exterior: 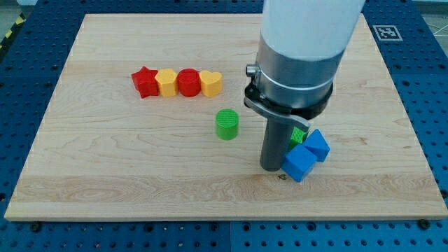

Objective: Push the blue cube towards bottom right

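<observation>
Blue cube (299,163) sits right of centre in the table's lower half, touching a second blue block (317,144) and hiding a little of a green piece (297,135). My tip (271,168), a bare rod with nothing to open, presses its left face. I'd push low and diagonal, keeping contact centred so it doesn't spin.

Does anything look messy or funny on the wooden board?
Nothing is broken or spilled. The red star, yellow block, red cylinder and yellow heart line up neatly. Only the two blue blocks sit crookedly, jumbled against a half-hidden green block beside my tip.
</observation>
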